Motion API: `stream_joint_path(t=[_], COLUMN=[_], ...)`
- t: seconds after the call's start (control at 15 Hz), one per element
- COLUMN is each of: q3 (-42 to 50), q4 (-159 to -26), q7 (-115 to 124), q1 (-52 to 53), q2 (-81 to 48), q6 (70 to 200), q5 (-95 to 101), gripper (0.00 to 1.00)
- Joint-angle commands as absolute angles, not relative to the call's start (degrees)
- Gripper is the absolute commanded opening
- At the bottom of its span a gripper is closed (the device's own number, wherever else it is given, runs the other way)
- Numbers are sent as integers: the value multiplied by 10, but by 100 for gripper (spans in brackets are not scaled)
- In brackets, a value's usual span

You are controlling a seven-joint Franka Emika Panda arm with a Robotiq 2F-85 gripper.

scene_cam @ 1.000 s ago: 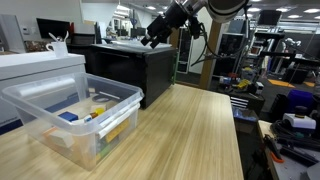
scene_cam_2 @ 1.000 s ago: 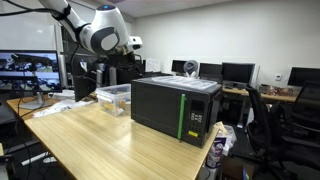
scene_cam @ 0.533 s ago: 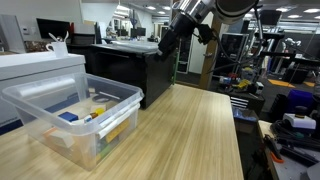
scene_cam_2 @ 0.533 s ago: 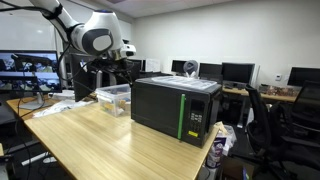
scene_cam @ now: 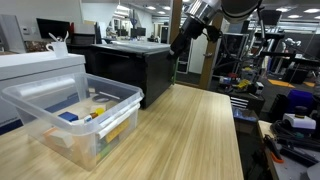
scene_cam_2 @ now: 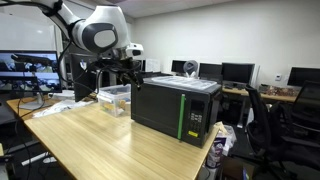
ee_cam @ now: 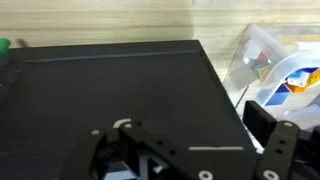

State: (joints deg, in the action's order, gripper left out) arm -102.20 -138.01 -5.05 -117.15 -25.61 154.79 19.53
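A black microwave (scene_cam: 130,68) (scene_cam_2: 175,108) stands on the wooden table (scene_cam: 190,130), and its dark front door fills most of the wrist view. My gripper (scene_cam: 181,42) (scene_cam_2: 127,68) hangs in the air beside the microwave, touching nothing. In the wrist view the gripper (ee_cam: 185,140) comes in from the bottom. Its jaws stand wide apart with nothing between them, and one black fingertip (ee_cam: 268,122) shows at the right.
A clear plastic bin (scene_cam: 70,115) (scene_cam_2: 112,97) (ee_cam: 285,65) with several small items sits on the table beside the microwave. A white appliance (scene_cam: 35,68) stands behind the bin. Desks, monitors (scene_cam_2: 235,72) and chairs surround the table.
The arm has swung across beside the microwave and dropped a little. The jaws have stayed wide apart.
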Motion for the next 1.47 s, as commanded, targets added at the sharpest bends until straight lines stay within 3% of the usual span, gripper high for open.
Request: stream_joint_path(t=[0.0, 1.13, 1.4], q3=[-996, -732, -569], q4=[-1349, -1264, -1256], q7=[-75, -51, -106], q1=[-1175, -1038, -896], q2=[-240, -159, -123], q6=[1540, 1590, 1647], q5=[191, 247, 169], gripper=[100, 100, 100])
